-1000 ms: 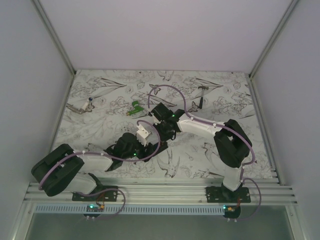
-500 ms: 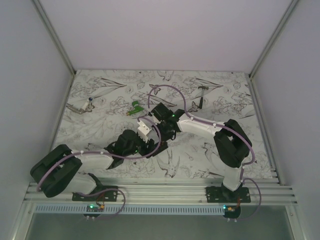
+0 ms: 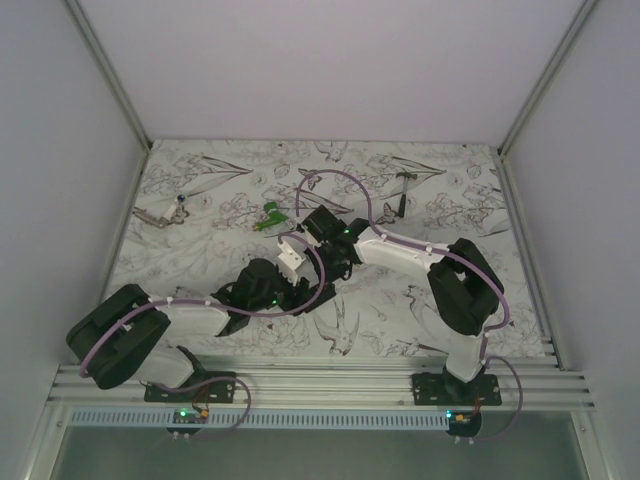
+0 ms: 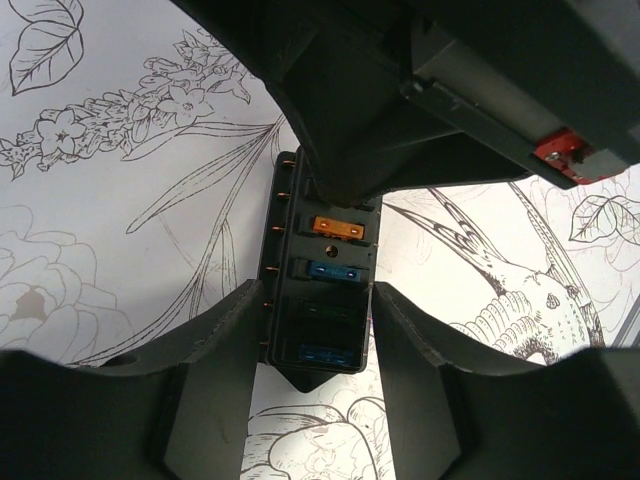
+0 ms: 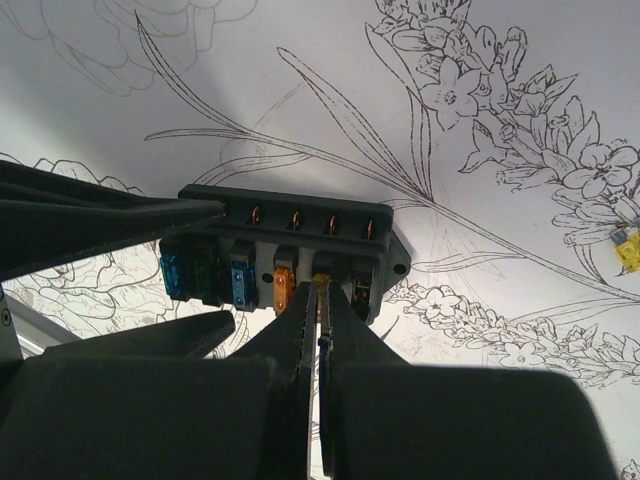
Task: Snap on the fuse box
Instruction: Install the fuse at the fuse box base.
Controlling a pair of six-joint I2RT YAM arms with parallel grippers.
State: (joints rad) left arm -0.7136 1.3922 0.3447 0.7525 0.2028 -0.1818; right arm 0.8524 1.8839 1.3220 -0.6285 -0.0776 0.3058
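Note:
The fuse box (image 4: 320, 290) is a small black oblong with orange and blue fuses in its slots, lying on the flower-print table. In the left wrist view my left gripper (image 4: 315, 292) straddles its near end, one finger against each long side. In the right wrist view the fuse box (image 5: 300, 225) shows its row of fuses, and the left fingers (image 5: 120, 225) come in from the left. My right gripper (image 5: 322, 287) is shut, its tips resting on a yellow fuse in one slot. From above, both grippers cover the box near the table's middle.
A small green piece (image 3: 270, 217) lies behind the grippers. A dark tool (image 3: 400, 206) lies at the back right, and a small grey item (image 3: 160, 213) at the back left. A loose yellow fuse (image 5: 628, 250) lies on the table to the right of the box.
My left arm has pushed forward toward the right gripper, and its jaws have narrowed onto the box's sides. The right arm has not moved.

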